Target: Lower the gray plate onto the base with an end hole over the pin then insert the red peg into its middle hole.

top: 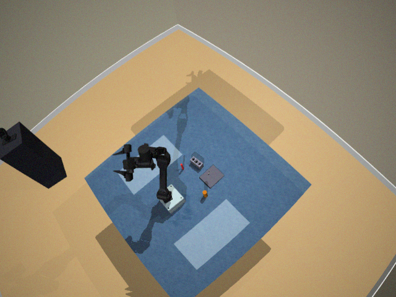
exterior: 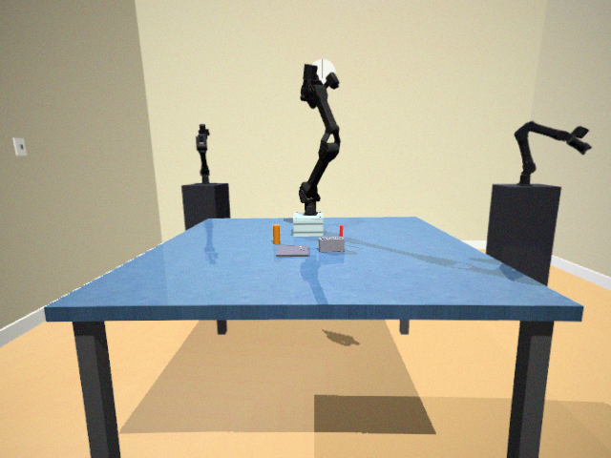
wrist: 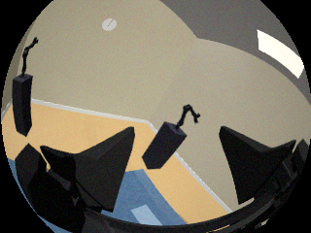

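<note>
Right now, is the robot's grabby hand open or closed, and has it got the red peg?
Gripper: open wide, holding nothing; the red peg is on the table.

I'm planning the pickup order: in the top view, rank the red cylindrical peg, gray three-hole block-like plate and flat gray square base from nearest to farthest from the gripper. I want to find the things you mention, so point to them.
Right of the gripper (top: 114, 163) (exterior: 321, 76) (wrist: 177, 128) in the top view:
1. Red peg (top: 182, 166) (exterior: 341, 230), leftmost
2. Gray plate (top: 195, 164) (exterior: 330, 245), middle
3. Gray base (top: 212, 177) (exterior: 292, 252), rightmost
</note>
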